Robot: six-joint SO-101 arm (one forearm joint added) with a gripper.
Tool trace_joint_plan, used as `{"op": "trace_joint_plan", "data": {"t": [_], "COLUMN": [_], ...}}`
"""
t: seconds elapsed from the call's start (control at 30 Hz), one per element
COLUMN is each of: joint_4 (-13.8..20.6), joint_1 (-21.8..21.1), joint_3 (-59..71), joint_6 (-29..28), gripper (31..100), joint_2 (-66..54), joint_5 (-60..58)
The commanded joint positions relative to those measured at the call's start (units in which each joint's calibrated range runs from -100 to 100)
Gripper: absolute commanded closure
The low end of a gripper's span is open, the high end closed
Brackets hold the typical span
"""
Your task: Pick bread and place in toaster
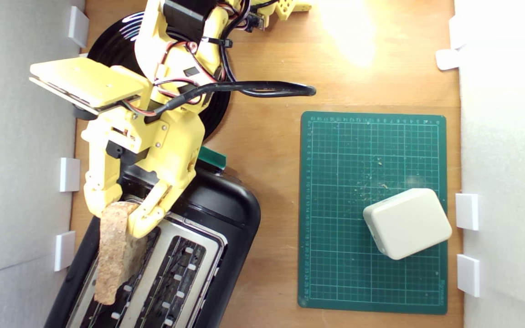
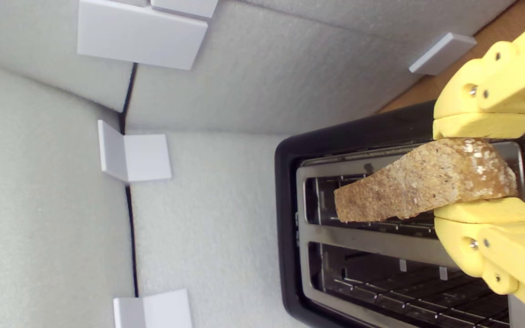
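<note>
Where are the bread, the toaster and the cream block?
bread (image 2: 426, 187): wrist view, middle of its crust edge.
toaster (image 1: 233, 214): exterior view, black end wall.
cream block (image 1: 407, 223): exterior view, top face.

White foam walls (image 1: 16, 182), wooden tabletop (image 1: 271, 182), overhead glare (image 1: 349, 32)

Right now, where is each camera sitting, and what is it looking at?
Exterior view: sits high above, looking straight down at the wooden table; shows the yellow arm, its gripper, the green cutting mat and cream block.
Wrist view: sits on the wrist, looking along the yellow fingers toward the white foam walls.
Both show the brown rustic bread slice pinched over the black silver-topped toaster.
</note>
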Motion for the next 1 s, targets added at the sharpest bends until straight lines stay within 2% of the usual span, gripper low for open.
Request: {"op": "trace_joint_plan", "data": {"t": [0.0, 0.7, 0.97], "joint_4": [0.7, 0.7, 0.7], "joint_1": [0.5, -0.3, -1.2], "joint_3": [-4.3, -4.3, -4.3], "joint_6": [0.0, 0.0, 0.1], "gripper": [72.0, 71.4, 51.4], "joint_2": [-0.1, 4.7, 4.4], "joint_5": [-0.2, -0.4, -0.4]}}
